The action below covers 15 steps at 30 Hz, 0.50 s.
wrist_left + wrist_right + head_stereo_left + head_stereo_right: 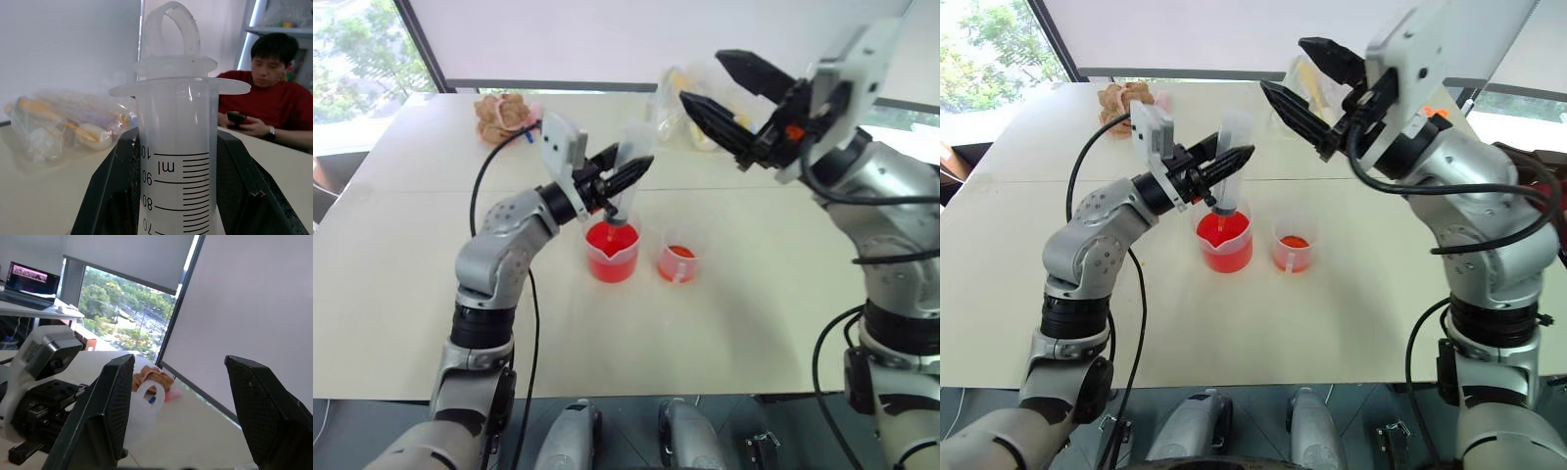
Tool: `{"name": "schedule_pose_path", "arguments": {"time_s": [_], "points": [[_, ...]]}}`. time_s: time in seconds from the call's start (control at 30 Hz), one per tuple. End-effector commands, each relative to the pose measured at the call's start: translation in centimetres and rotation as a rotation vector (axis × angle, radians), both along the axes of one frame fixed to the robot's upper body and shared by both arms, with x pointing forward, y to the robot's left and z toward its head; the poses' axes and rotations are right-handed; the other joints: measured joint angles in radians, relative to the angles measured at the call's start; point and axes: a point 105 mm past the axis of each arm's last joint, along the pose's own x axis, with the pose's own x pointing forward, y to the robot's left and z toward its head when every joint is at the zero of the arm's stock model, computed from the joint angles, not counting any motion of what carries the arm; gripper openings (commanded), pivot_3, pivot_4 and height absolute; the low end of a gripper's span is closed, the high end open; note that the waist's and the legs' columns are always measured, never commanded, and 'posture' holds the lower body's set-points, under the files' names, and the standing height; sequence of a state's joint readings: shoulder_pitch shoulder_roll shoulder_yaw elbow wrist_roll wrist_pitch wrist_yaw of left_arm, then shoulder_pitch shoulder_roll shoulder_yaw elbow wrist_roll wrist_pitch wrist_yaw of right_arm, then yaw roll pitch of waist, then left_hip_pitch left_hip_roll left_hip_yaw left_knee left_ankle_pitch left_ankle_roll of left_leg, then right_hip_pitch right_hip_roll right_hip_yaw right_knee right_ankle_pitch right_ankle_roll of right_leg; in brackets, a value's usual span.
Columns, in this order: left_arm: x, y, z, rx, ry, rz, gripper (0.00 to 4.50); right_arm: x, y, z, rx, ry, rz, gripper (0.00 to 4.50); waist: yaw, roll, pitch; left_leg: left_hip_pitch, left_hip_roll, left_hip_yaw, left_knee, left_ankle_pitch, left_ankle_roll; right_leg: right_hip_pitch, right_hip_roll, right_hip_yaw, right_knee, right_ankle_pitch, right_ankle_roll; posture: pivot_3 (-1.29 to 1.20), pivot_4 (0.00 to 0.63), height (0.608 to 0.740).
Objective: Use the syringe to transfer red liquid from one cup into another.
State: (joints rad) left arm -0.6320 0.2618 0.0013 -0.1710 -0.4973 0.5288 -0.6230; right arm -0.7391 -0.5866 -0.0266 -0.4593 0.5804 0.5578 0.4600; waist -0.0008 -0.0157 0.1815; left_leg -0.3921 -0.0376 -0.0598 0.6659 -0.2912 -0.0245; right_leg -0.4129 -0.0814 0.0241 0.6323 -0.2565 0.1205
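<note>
My left gripper (631, 174) is shut on the syringe (628, 162), which stands upright over the larger spouted cup (612, 253) of red liquid (611, 238). Its tip points down into that cup's mouth. In the left wrist view the clear marked barrel (176, 166) sits between black fingers (110, 196), with the plunger pushed fully in and its ring (171, 24) on top. Another, smaller cup (677, 262) with red liquid stands just right of the larger one. My right gripper (702, 78) hangs open above and right of the syringe, with nothing in it.
A plastic bag (690, 113) of items and a brown lumpy thing (504, 116) lie at the back of the table. A person in a red shirt (274, 98) sits beyond the table holding a phone. The table's front edge (607, 397) runs close before me.
</note>
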Motion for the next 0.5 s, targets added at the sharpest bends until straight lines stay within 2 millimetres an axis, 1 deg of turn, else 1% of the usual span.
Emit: {"name": "schedule_pose_path", "arguments": {"time_s": [0.03, 0.23, 0.5], "points": [[-1.0, -0.4, 0.8, 0.015, -0.074, -0.022, 1.41, 0.8, 0.4, -0.3, -0.029, -0.035, -0.03, 3.03, -0.005, 0.0, 0.0, 0.0, 0.0, 0.0, 0.0, 0.0, 0.0, 0.0, 0.0, 0.0, 0.0, 0.0, 0.0, 0.0, 0.15, 0.74], [-1.3, -0.4, 0.2, 0.01, -0.074, -0.013, 1.41, 3.0, 0.1, -2.1, -0.043, 0.017, -0.077, 3.03, -0.01, 0.0, 0.0, 0.0, 0.0, 0.0, 0.0, 0.0, 0.0, 0.0, 0.0, 0.0, 0.0, 0.0, 0.0, 0.0, 0.15, 0.74], [-1.8, -0.3, 0.2, -0.009, -0.069, -0.014, 1.41, 4.1, 0.4, -3.3, -0.099, 0.03, -0.109, 3.03, -0.012, 0.0, 0.0, 0.0, 0.0, 0.0, 0.0, 0.0, 0.0, 0.0, 0.0, 0.0, 0.0, 0.0, 0.0, 0.0, 0.15, 0.74]]}}
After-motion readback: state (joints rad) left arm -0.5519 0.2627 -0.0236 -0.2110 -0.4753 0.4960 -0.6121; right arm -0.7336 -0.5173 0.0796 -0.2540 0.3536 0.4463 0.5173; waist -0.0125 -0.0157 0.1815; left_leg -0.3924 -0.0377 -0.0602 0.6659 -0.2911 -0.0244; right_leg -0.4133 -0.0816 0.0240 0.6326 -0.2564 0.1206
